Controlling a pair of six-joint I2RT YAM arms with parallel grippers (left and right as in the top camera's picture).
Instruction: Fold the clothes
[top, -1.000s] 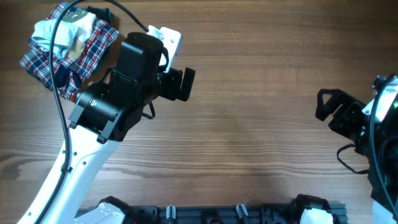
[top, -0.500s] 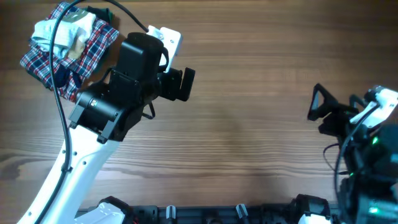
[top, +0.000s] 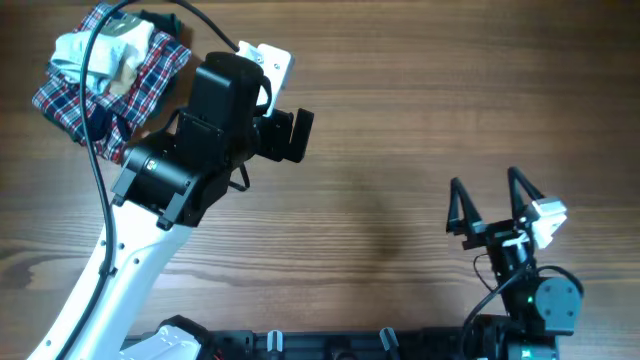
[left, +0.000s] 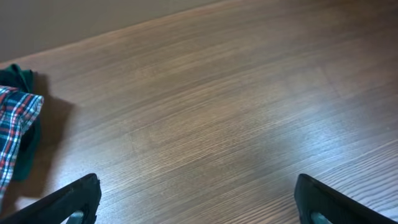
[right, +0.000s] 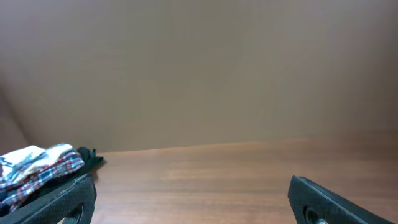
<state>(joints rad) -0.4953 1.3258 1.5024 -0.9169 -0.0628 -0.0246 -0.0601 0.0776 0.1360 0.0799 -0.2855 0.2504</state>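
Fold-the-clothes trial: the clothes (top: 78, 48), a small pale blue-white garment that appears finely striped, lie crumpled on top of a heap at the far left corner of the table (top: 420, 120). They rest on a red-navy-white plaid garment (top: 60, 95), beside a beige-cream piece (top: 125, 68). A scrap of dark green cloth (top: 150, 20) pokes out behind the heap.

The left claw (top: 292, 135) hangs near the heap, on its right. Its jaws are spread wide and grip nothing, and only bare wood shows between its fingertips in the wrist view. The right claw (top: 488, 205) stands at the front right of the table, well apart from the clothes, its jaws likewise fully parted and empty.

From above, a black cable (top: 97, 175) crosses the heap and the left arm (top: 215, 110) covers the edge of the plaid.
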